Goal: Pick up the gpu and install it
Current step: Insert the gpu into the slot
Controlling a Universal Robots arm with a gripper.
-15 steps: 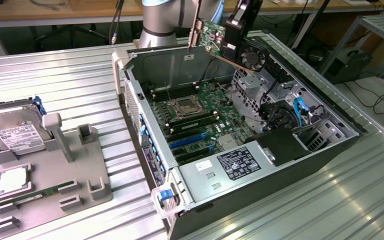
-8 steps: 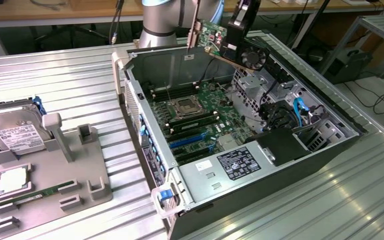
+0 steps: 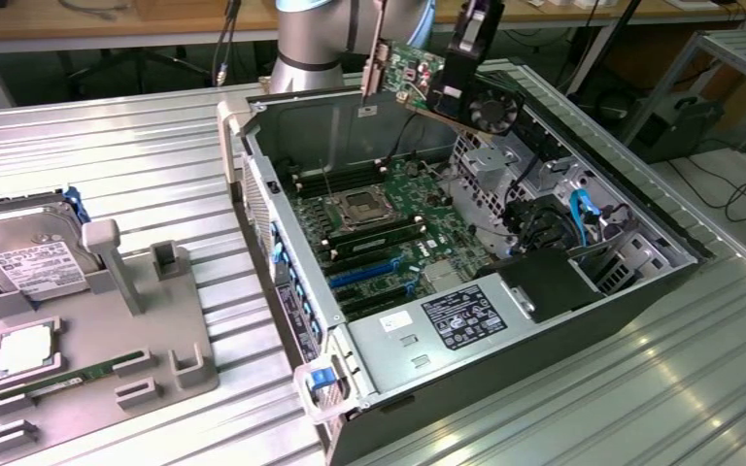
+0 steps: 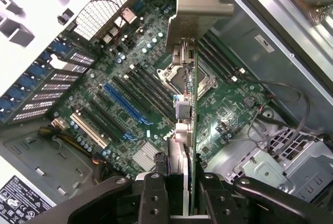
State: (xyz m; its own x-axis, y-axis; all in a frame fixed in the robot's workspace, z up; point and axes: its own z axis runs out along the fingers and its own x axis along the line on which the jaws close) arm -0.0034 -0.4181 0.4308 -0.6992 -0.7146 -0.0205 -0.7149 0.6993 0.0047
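The gpu (image 3: 415,76) is a green card with a black fan (image 3: 493,107) and a silver end bracket (image 3: 372,53). It hangs tilted in the air over the back of the open computer case (image 3: 283,252), above the motherboard (image 3: 387,223). My gripper (image 3: 468,44) is shut on its upper edge. In the wrist view the gpu (image 4: 188,120) shows edge-on between my black fingers (image 4: 153,198), with its bracket (image 4: 196,5) pointing away from me. Under it lie the motherboard (image 4: 229,109), the CPU socket (image 4: 177,78) and a blue expansion slot (image 4: 127,104).
Inside the case sit a power supply (image 3: 470,316), a drive cage (image 3: 503,160) and blue cables (image 3: 578,218). To the exterior view's left, a grey fixture (image 3: 186,340) holds a hard drive (image 3: 23,254) and a memory stick (image 3: 69,382). The ribbed metal table (image 3: 581,388) surrounds the case.
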